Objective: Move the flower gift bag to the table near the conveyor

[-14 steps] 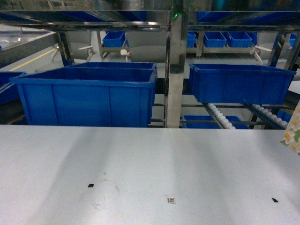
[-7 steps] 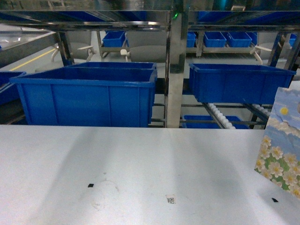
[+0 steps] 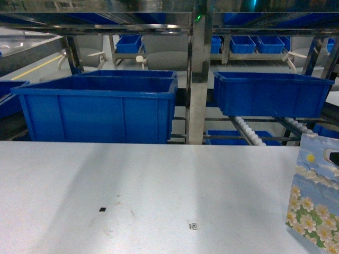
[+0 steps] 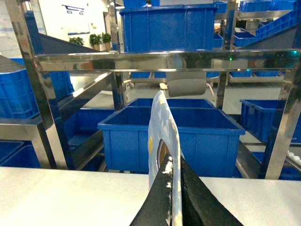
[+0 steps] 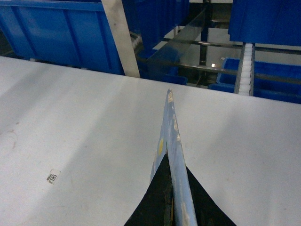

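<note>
The flower gift bag (image 3: 315,196), blue sky on top and white daisies below, stands upright at the right edge of the table (image 3: 159,180), cut off by the frame. In the left wrist view my left gripper (image 4: 175,188) is shut on the bag's thin top edge (image 4: 162,127) beside the handle hole. Seen from the right wrist, my right gripper (image 5: 170,188) is shut on another bag edge (image 5: 171,132) above the tabletop. The conveyor (image 3: 249,132), with its white rollers, runs behind the table; its roller lane (image 5: 248,70) also shows. Of the arms, only a black gripper fingertip shows in the head view.
Large blue bins (image 3: 100,108) (image 3: 270,92) sit on the steel rack behind the table's far edge. A steel post (image 3: 197,79) stands between them. A QR sticker (image 3: 193,226) and a small black mark (image 3: 102,209) lie on the tabletop left of the bag.
The bag has come in from the right edge of the head view, moving left and down towards the tabletop.
</note>
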Motion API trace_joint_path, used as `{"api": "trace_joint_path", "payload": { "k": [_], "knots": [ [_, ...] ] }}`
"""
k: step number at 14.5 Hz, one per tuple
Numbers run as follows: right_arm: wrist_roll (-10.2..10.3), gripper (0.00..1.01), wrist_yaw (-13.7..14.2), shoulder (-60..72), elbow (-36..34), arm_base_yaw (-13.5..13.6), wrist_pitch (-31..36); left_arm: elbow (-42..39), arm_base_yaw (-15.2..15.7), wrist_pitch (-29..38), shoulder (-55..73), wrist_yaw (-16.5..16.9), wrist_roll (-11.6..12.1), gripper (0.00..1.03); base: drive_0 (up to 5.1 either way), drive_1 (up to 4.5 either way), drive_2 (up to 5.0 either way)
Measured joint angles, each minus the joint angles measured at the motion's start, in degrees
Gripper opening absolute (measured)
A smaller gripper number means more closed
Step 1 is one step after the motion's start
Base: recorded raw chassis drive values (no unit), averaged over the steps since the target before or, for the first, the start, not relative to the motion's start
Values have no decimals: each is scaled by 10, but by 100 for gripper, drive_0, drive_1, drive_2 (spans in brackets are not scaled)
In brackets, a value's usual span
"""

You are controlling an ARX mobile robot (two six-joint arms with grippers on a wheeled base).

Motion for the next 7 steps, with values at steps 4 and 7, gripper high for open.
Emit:
{"api": "trace_joint_path", "payload": {
  "k": [4, 7],
  "knots": [
    [-15, 2, 15, 7, -3, 0, 15, 0, 0, 0, 0, 0, 0, 2, 0, 0, 0],
    [-22, 27, 20, 9, -23, 0, 32, 0, 0, 0, 0, 0, 0, 2, 0, 0, 0]
  ]
}}
